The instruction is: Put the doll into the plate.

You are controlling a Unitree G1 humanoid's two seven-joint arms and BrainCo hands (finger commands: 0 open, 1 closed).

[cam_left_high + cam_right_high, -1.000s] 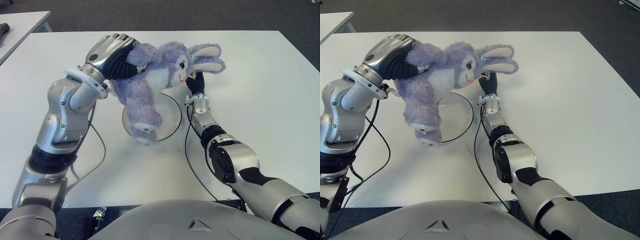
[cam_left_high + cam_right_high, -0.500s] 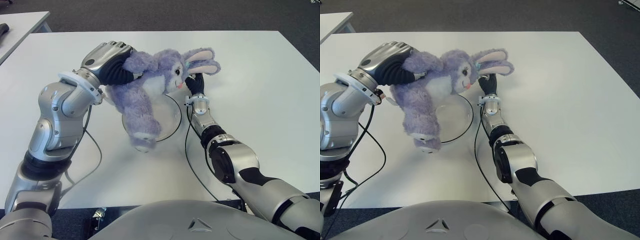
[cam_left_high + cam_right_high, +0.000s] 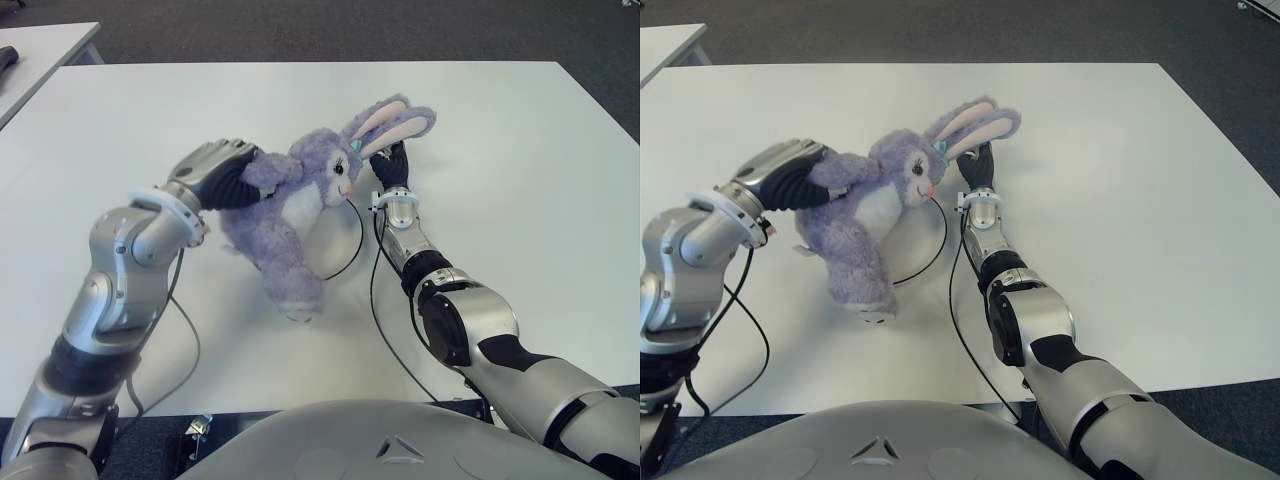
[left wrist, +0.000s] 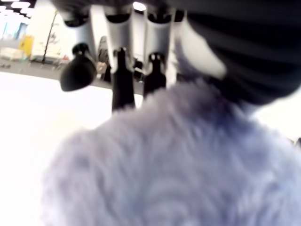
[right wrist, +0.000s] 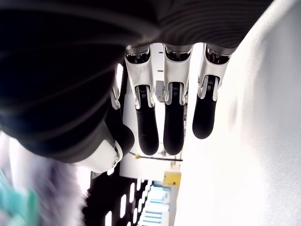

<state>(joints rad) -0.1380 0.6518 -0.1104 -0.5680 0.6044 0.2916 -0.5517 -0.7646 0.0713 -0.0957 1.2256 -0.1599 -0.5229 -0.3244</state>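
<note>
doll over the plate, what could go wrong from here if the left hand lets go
The doll sprawls past the clear plate: its foot reaches beyond the near rim, so it may flop out when the left hand releases. Its ears lie by the right hand, which could snag them.

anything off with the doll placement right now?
Yes. The doll, gripped by the left hand, sprawls across the plate rather than sitting in it: one foot hangs past the near rim, ears past the far side beside the open right hand.
</note>
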